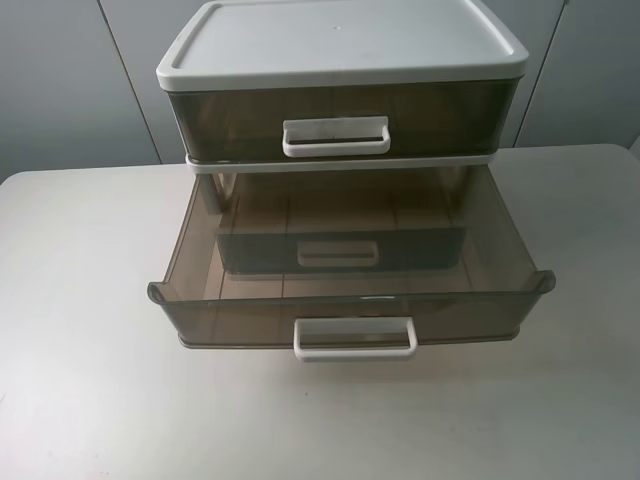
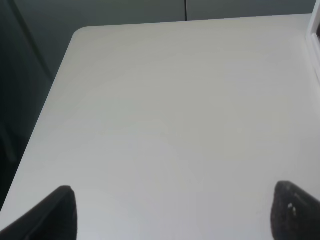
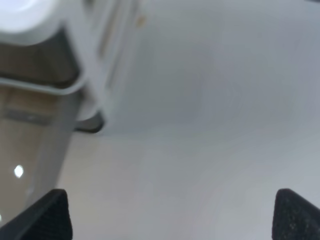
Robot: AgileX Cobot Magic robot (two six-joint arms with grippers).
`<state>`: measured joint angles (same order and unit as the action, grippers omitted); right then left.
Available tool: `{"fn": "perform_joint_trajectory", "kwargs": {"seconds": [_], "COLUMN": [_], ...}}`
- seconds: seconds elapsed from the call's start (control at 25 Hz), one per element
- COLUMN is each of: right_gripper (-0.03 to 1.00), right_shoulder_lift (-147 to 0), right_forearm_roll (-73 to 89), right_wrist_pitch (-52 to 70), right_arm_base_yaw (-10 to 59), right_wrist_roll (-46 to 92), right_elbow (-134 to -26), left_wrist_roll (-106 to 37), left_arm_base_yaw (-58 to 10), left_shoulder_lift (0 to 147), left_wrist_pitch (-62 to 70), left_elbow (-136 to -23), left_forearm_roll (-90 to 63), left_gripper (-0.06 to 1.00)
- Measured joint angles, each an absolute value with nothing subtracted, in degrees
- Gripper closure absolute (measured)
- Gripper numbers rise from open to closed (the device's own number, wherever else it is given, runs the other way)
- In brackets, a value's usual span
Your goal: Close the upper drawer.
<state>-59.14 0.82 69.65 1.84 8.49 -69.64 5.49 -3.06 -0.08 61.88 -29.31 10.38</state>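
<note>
The upper drawer (image 1: 340,122) is smoky grey-brown and sits under the white lid (image 1: 340,40), its front flush with the lid's edge. Its white loop handle (image 1: 336,136) faces me. The lower drawer (image 1: 350,275) is pulled far out and looks empty, with its white handle (image 1: 354,338) at the front. Neither gripper shows in the exterior high view. My left gripper (image 2: 172,215) is open over bare table, left of the unit. My right gripper (image 3: 170,215) is open beside the unit's blurred corner (image 3: 45,55). Both are empty.
The unit stands at the back middle of a white table (image 1: 90,330). A sliver of the unit (image 2: 316,40) shows in the left wrist view. Grey wall panels stand behind the table. The table's rounded far-left corner (image 2: 80,32) is in view.
</note>
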Motion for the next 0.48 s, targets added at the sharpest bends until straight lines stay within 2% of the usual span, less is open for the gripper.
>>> {"fn": "perform_joint_trajectory", "kwargs": {"seconds": [0.16, 0.48], "right_gripper": [0.36, 0.36], "right_shoulder_lift": [-49.9, -27.1], "right_forearm_roll": [-1.9, -3.9], "right_wrist_pitch": [69.5, 63.6], "right_arm_base_yaw": [-1.7, -2.1], "right_wrist_roll": [8.0, 0.7], "right_elbow": [-64.6, -45.5], "left_wrist_roll": [5.5, 5.5], "left_arm_base_yaw": [-3.1, -3.1], "left_shoulder_lift": [-0.1, -0.1], "left_wrist_pitch": [61.9, 61.9], "left_elbow": [-29.3, -29.3], "left_forearm_roll": [10.4, 10.4], "left_gripper": [0.20, 0.20]}}
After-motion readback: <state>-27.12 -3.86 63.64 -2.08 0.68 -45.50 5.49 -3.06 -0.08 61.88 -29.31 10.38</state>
